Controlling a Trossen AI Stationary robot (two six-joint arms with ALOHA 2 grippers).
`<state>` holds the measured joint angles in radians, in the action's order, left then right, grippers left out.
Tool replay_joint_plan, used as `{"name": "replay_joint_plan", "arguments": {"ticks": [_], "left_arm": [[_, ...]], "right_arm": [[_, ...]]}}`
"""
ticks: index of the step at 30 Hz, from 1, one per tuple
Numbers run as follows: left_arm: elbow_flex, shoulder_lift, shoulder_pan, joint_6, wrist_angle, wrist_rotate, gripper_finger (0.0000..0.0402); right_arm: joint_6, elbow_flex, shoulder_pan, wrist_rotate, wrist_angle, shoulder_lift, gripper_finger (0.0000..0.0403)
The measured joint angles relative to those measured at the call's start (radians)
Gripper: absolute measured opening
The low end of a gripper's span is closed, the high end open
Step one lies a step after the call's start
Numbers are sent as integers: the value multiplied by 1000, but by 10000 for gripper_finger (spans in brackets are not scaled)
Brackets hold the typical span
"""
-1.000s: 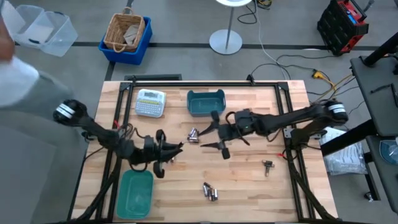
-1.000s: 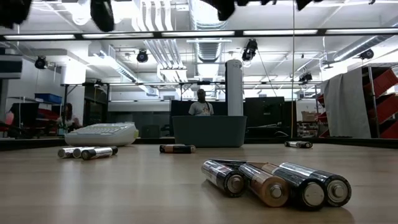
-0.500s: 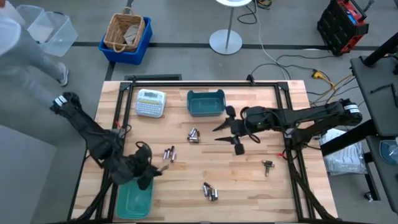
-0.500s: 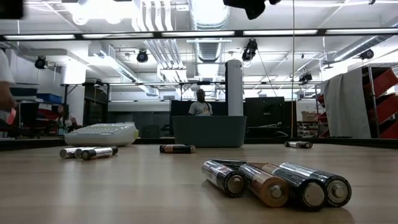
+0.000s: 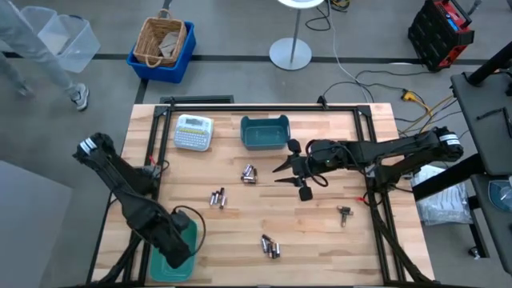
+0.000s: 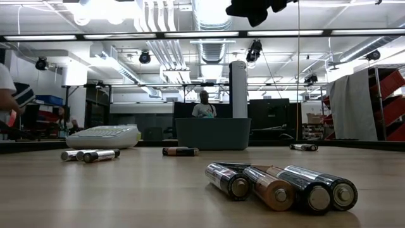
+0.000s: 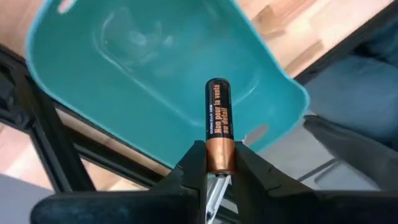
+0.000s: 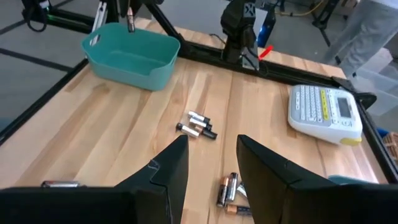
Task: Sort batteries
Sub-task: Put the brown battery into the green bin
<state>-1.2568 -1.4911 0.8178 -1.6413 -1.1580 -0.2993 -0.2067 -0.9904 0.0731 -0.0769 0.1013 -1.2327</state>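
A black-and-copper battery (image 7: 217, 115) sticks out of my left gripper (image 7: 217, 163), which is shut on it above the near-left teal bin (image 7: 143, 81). In the high view that gripper (image 5: 179, 248) hangs over the same bin (image 5: 164, 264). More batteries lie on the wood in small groups (image 5: 249, 173). My right gripper (image 5: 280, 174) stands open above mid-table, near the far teal bin (image 5: 264, 132). Its fingers (image 8: 177, 165) hold nothing. My left gripper pinches the battery's copper end (image 7: 219, 155) between its two fingers (image 7: 194, 163). The fingers point down into the bin, and the battery lies along them. Its black end (image 7: 217, 87) sticks out past the fingertips, clear of the bin.
A white label-maker (image 5: 194, 132) lies at the far left next to the far bin. Black frame rails (image 5: 376, 192) run along the table's sides. Bare wood (image 5: 320, 240) lies between the battery groups. Beyond the table stand a blue crate with a basket (image 5: 162, 44) and a person (image 6: 204, 104).
My left gripper has gone from the batteries left of mid-table toward the near-left corner and now hangs over the near teal bin. My right gripper has drawn back a little toward the table's right edge.
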Motion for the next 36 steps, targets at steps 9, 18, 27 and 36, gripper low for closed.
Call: {"name": "replay_joint_plan", "arguments": {"ticks": [9,18,27,36], "left_arm": [[77,-79,-1,36,27,-125,35],[144,-106,-4,69,100,-218,35],[176,-111,-7,81,196,-218,36],[179,-111,-7,106,198,-218,52]], "right_arm": [[-3,0,0,0,-2,0,142],[-14,0,0,0,-3,0,147],[-14,0,0,0,-3,0,128],[-11,0,0,0,-2,0,147]]}}
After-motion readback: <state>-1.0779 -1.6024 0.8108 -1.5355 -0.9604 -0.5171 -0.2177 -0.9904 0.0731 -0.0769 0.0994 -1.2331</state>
